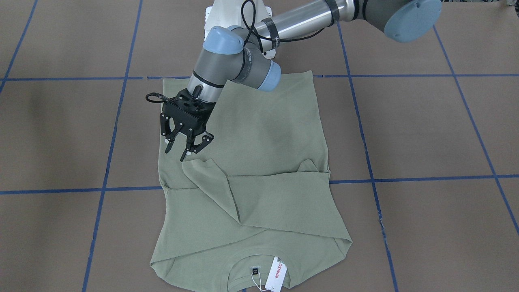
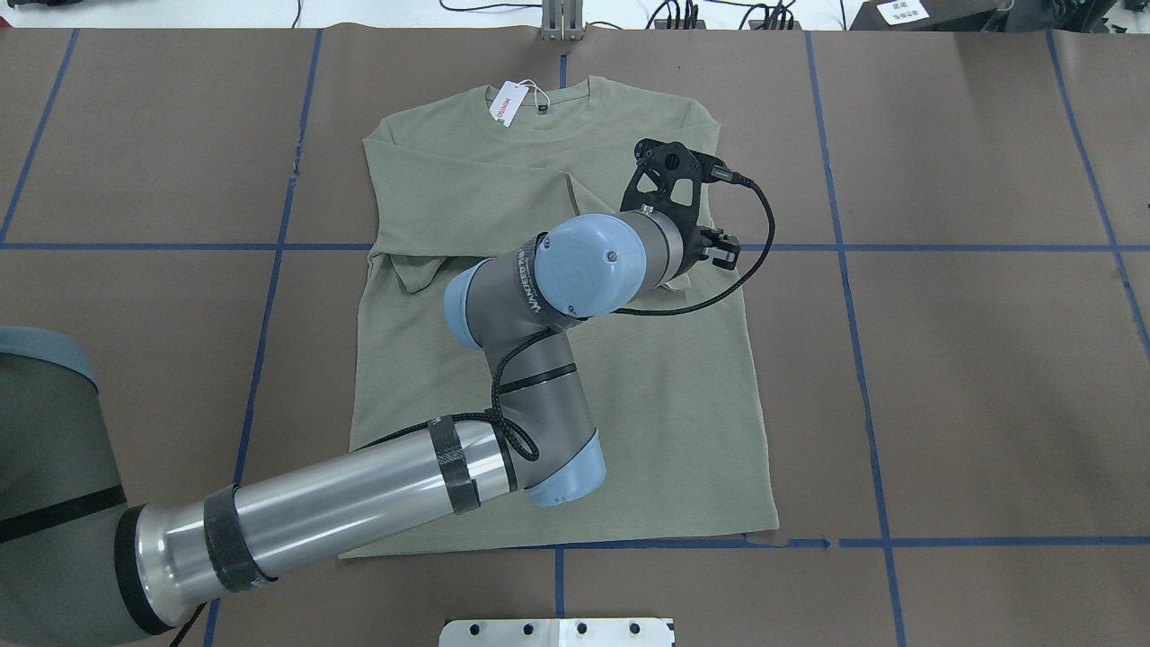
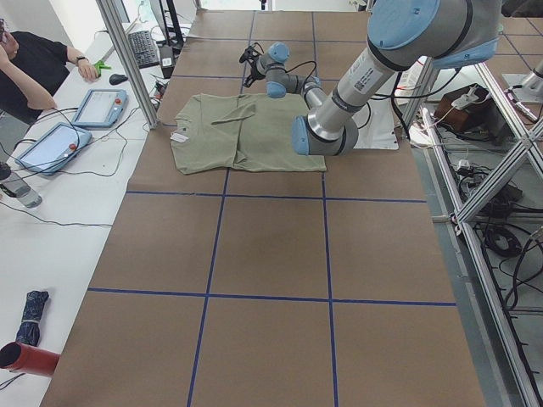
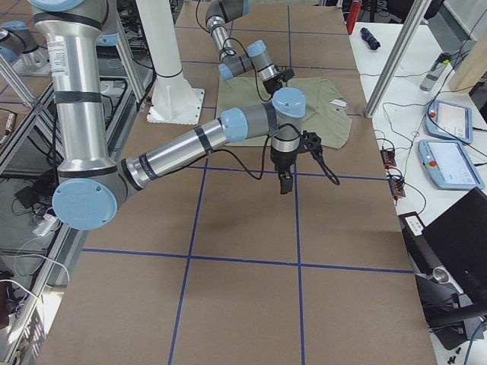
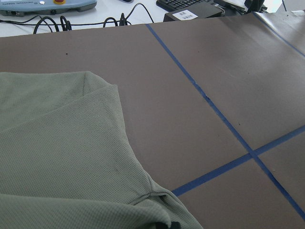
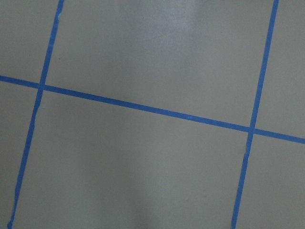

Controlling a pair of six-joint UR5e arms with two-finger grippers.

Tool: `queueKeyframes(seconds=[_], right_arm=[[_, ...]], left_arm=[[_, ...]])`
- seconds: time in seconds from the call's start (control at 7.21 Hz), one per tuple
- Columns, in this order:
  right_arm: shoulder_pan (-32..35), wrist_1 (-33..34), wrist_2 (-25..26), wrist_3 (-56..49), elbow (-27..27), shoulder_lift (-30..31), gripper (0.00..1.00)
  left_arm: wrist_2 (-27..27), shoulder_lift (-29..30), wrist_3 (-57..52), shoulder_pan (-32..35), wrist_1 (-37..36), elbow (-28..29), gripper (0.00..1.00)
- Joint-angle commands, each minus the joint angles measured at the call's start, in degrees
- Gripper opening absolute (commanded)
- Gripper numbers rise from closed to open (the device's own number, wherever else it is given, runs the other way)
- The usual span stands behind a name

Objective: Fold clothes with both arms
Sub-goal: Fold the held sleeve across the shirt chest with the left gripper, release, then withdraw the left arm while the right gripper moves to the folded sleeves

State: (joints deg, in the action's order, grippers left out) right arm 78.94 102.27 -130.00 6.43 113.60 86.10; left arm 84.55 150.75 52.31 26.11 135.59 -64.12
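Note:
The pale sage-green shirt [image 1: 259, 138] lies flat on the brown table, neck and white MINISO tag [image 1: 276, 273] toward the operators' side. Both sleeves are folded across the chest. My left arm [image 2: 377, 485] reaches across the shirt. My left gripper [image 1: 186, 147] is open and empty, just above the shirt's edge by the folded sleeve. In the overhead view its fingers stick out beyond the wrist [image 2: 593, 270]. My right gripper [image 4: 285, 181] hangs over bare table off the shirt and shows only in the exterior right view, so I cannot tell if it is open or shut.
Blue tape lines [image 1: 405, 178] grid the table. The white pedestal base [image 4: 171, 76] stands behind the shirt. An operator [image 3: 34, 68] and teach pendants [image 3: 97, 106] are on the white bench beside the table.

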Motion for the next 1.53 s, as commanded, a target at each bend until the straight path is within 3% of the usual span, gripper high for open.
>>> queueKeyframes(seconds=[0.0, 0.28, 0.56, 0.69, 1.11, 1.25, 1.39], right_arm=[[-1.06, -7.67, -0.34, 0.6, -2.06, -0.67, 1.0], [-10.58, -12.43, 1.66, 16.59, -3.3, -8.89, 1.0], [-24.29, -12.71, 13.21, 31.99, -4.87, -19.6, 0.99], [-29.4, -12.71, 18.24, 35.72, -8.71, -25.14, 0.98], [-39.35, -12.45, 29.68, 39.15, -21.88, -38.42, 0.91], [-42.52, -12.36, 34.59, 40.14, -26.98, -42.73, 0.89], [-45.6, -12.45, 38.64, 40.07, -28.77, -43.55, 0.83]], left_arm=[[9.86, -2.37, 0.16, 4.19, -3.8, -2.48, 1.0], [17.37, -10.17, -5.17, 10.34, -15.47, -13.6, 1.0], [25.19, -18.95, -12.71, 17.1, -20.18, -22.67, 1.0], [30.36, -23.7, -19.46, 22.01, -20.19, -25.32, 1.0], [39.7, -33.22, -40.13, 33.36, -19.4, -26.05, 1.0], [41.03, -34.54, -41.05, 34.09, -18.87, -26.23, 1.0], [41.05, -34.82, -40.89, 34.1, -18.35, -26.14, 1.0]])
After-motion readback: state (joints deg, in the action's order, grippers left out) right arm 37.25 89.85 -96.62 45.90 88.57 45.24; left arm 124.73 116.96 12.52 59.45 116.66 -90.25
